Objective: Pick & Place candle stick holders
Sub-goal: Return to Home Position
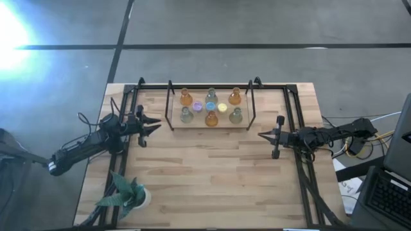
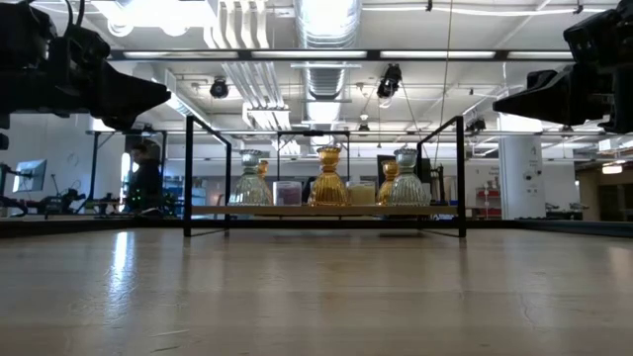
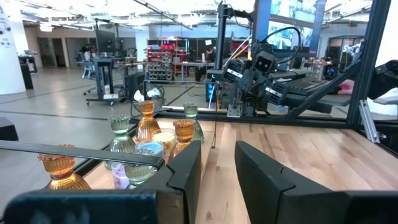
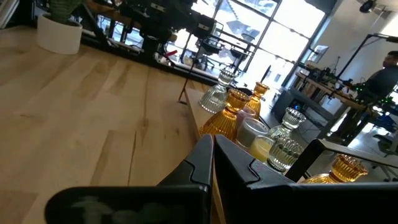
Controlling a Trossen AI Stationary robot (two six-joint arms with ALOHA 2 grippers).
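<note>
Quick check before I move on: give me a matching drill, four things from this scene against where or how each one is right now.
Column one:
1 left hand
2 right hand
3 plant
4 candle stick holders

Column two:
a on the shelf
b shut, right of the shelf
c corner of the table on the left arm's side
d open, left of the shelf

Pairs: 1-d, 2-b, 3-c, 4-a

Glossy glass holders [image 1: 210, 107], smooth wooden table [image 1: 212, 179], black metal frame [image 2: 188, 178]
</note>
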